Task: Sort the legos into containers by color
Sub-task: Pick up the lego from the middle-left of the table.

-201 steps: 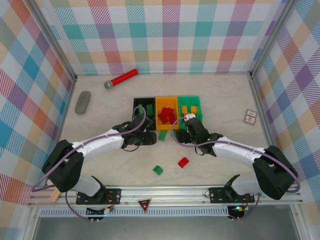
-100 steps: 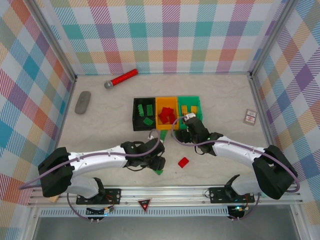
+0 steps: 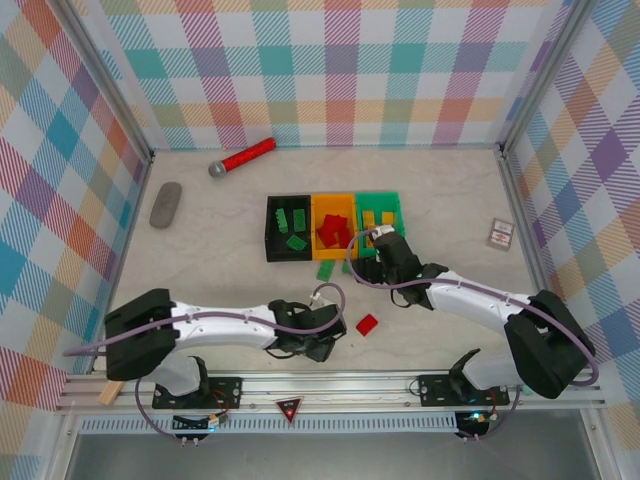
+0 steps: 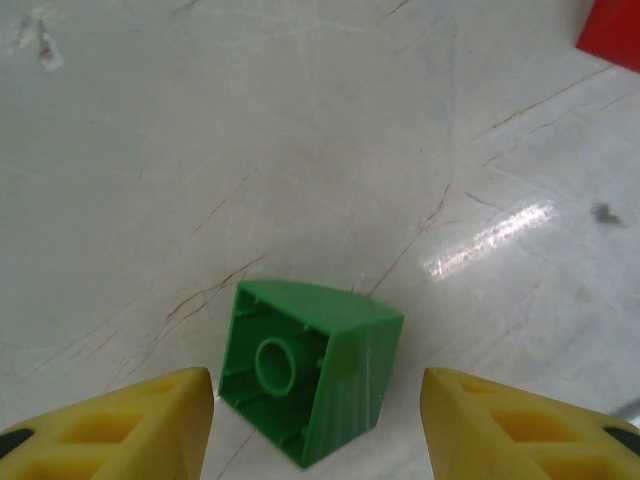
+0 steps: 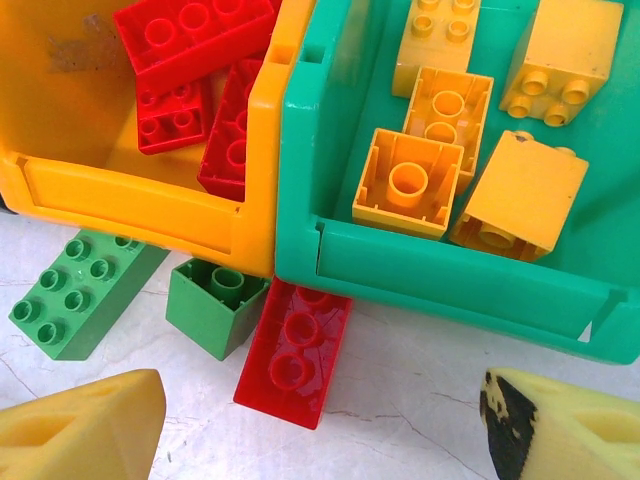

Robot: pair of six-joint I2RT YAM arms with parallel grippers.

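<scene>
left gripper (image 4: 315, 420): standing open, one yellow finger on each side of a small green brick (image 4: 305, 385), touching neither side.
green brick: lying on the bare table (image 4: 250, 150) near the front edge, tipped so its hollow underside is facing the wrist camera.
key relation: the brick is sitting between the left fingertips and just ahead of them. it is roughly square with no clear long axis, and is turned slightly askew to the fingers. the left arm is much the nearer.
right gripper (image 5: 320, 440): hanging open and holding nothing, in front of the orange bin (image 5: 130, 195) and green bin (image 5: 440, 275).
under right gripper: a red brick (image 5: 293, 352), a second small green brick (image 5: 218, 305) and a long green brick (image 5: 75, 295) are lying against the bin fronts.
black bin (image 3: 272, 228): holding green bricks, well apart from the left gripper.
judgement: closing on the green brick is looking like the next step. its skew may be making it twist in the grip.
</scene>
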